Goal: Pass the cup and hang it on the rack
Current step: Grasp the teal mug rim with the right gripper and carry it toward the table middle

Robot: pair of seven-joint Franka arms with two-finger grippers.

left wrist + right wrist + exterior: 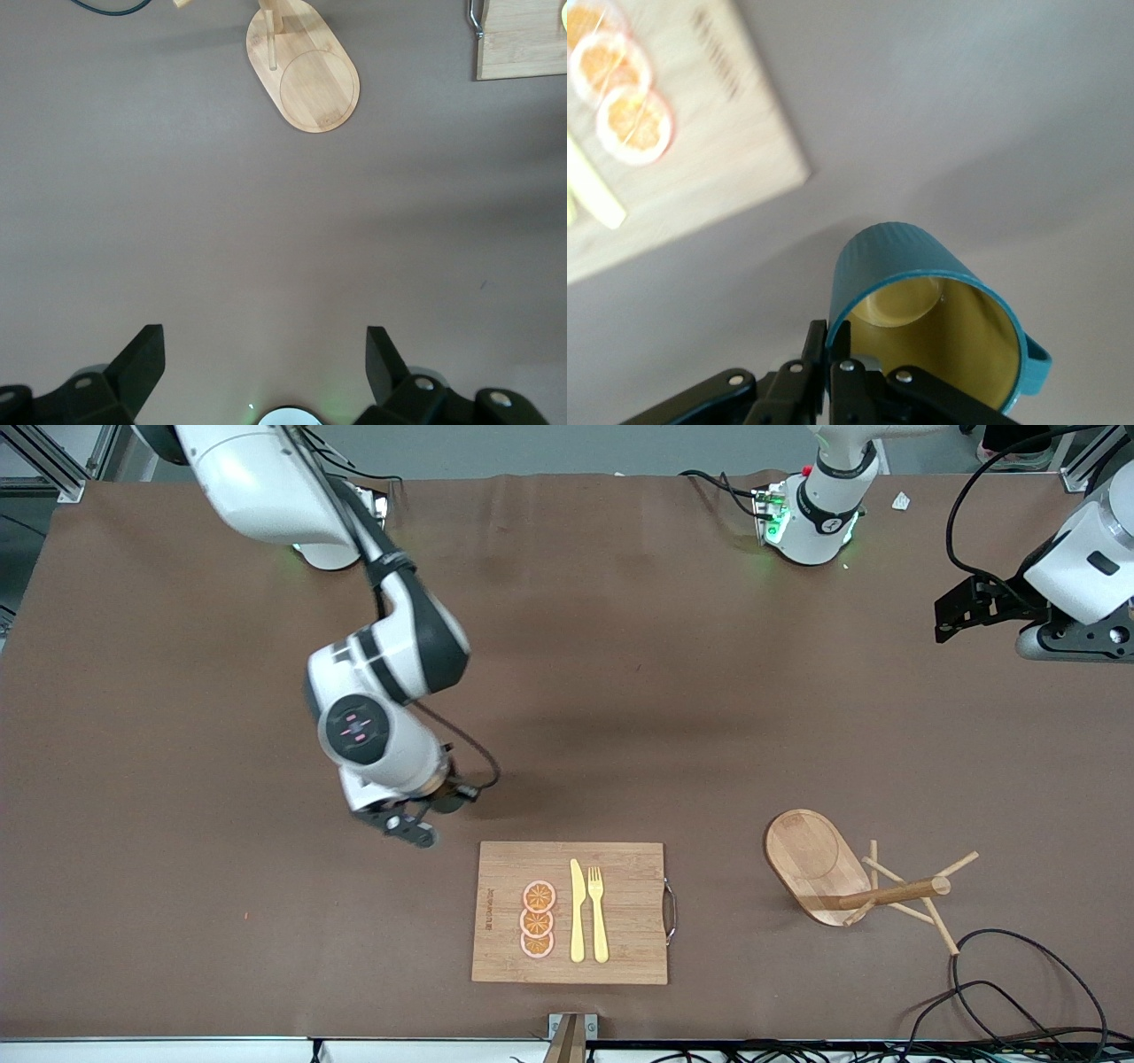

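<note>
The right hand is clamped on the rim of the cup, one finger inside the yellow interior and one against the teal outer wall; the cup is tilted with its mouth toward the wrist camera and its small handle sticking out at the side, held up over bare tabletop just beside the corner of the board toward the right arm's end; in the front view the cup itself is hidden under the wrist of the right arm. On the board lie three orange slices in a column, and beside them a yellow knife and fork side by side. The rack stands near the board, toward the left arm's end, on its oval base with the post and thin pegs. The left hand waits over the tabletop at the left arm's end, fingers spread wide and holding nothing. Black cables loop on the tabletop, nearer the camera than the rack.
</note>
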